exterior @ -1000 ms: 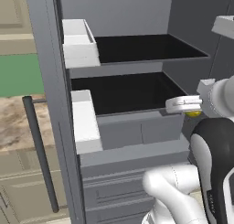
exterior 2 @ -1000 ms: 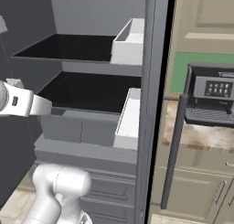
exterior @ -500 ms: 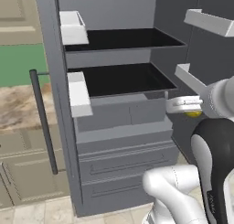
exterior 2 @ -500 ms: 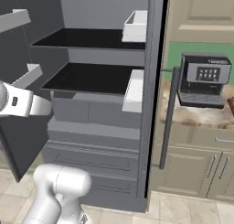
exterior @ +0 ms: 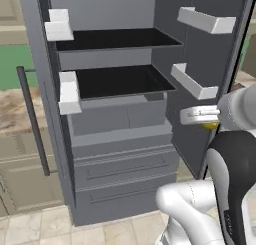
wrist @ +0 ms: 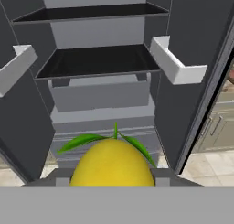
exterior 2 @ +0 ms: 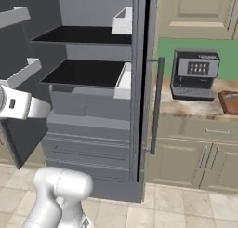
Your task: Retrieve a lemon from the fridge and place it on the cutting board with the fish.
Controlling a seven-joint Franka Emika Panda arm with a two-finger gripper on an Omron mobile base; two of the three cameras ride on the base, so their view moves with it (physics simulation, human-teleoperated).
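The yellow lemon (wrist: 113, 166), with green leaves at its top, sits between the fingertips of my gripper (wrist: 113, 182), which is shut on it. From the left base view the gripper (exterior: 196, 116) hangs in front of the open right door, with a sliver of the lemon (exterior: 213, 124) under it. The dark grey fridge (exterior: 117, 126) stands open ahead, its black shelves (wrist: 98, 62) bare. On the counter at the far right lies the reddish-brown cutting board (exterior 2: 229, 101), cut by the frame edge. The fish is out of view.
White door bins (exterior: 200, 84) jut from the open right door close to the hand. The left door's bar handle (exterior 2: 155, 106) stands between the fridge and the counter. A coffee machine (exterior 2: 195, 76) sits on the marbled counter beside the board. Beige cabinets run below.
The whole picture has shifted: the base has backed away from the fridge, which now looks farther off. The lemon stays in the shut gripper.
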